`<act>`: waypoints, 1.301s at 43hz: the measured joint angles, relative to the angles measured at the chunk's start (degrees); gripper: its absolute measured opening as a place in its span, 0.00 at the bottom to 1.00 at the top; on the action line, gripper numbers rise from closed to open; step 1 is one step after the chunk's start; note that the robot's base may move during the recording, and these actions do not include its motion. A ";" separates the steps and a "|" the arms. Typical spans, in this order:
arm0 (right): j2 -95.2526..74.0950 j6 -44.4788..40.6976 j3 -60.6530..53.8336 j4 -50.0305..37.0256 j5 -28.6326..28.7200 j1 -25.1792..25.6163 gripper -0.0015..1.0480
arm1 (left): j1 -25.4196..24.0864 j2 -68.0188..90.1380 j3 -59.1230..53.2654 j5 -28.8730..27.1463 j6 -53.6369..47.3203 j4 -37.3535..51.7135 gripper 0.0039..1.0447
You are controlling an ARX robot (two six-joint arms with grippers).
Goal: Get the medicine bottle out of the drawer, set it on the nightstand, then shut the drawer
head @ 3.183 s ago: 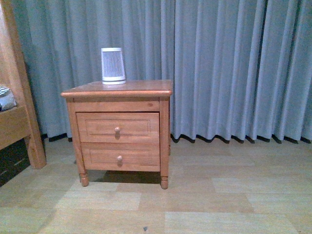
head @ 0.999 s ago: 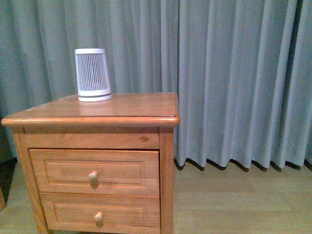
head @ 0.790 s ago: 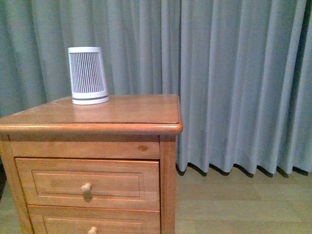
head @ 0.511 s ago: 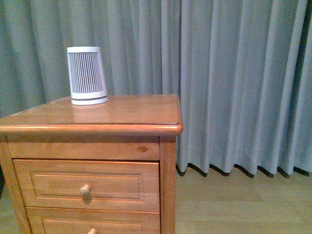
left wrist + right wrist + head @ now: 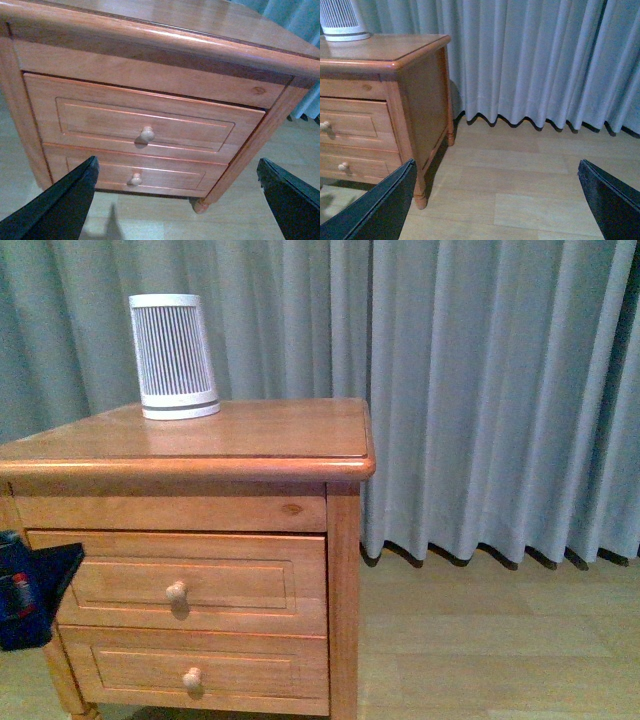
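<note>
The nightstand (image 5: 250,440) stands at the left of the front view. Its upper drawer (image 5: 200,580) with a round knob (image 5: 176,591) looks pushed in; the pale inside does not show. The medicine bottle is hidden. Part of my left gripper (image 5: 25,590) shows at the left edge, level with the drawer. In the left wrist view my left gripper (image 5: 175,210) is wide open and empty, facing the drawer (image 5: 145,125) and its knob (image 5: 147,133) from a short distance. My right gripper (image 5: 495,210) is wide open and empty above the floor, right of the nightstand (image 5: 425,95).
A white ribbed tapered device (image 5: 173,357) stands at the back left of the nightstand top. The lower drawer (image 5: 200,670) with its knob (image 5: 191,677) is shut. Grey curtains (image 5: 480,390) hang behind. Wooden floor (image 5: 500,640) lies to the right.
The view has closed in on the nightstand and tilted down, so both drawers show. My left gripper has come into the front view at the left edge.
</note>
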State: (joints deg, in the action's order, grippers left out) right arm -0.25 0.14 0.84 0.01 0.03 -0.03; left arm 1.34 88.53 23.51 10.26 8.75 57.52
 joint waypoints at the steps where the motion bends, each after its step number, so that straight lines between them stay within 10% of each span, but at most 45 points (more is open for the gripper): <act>1: 0.00 0.00 0.00 0.00 0.02 0.00 0.93 | 0.24 1.97 0.98 -0.17 -0.13 1.20 0.94; 22: 0.00 0.00 0.00 0.00 0.02 0.00 0.93 | 1.51 38.60 25.42 -4.42 -2.58 6.88 0.94; 56: 0.00 0.02 0.00 0.00 0.02 0.00 0.93 | 2.91 50.40 45.13 -2.78 0.83 -4.31 0.94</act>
State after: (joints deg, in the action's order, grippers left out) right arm -0.25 0.16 0.84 0.01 0.05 -0.03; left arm 4.25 138.93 68.64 7.49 9.58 53.21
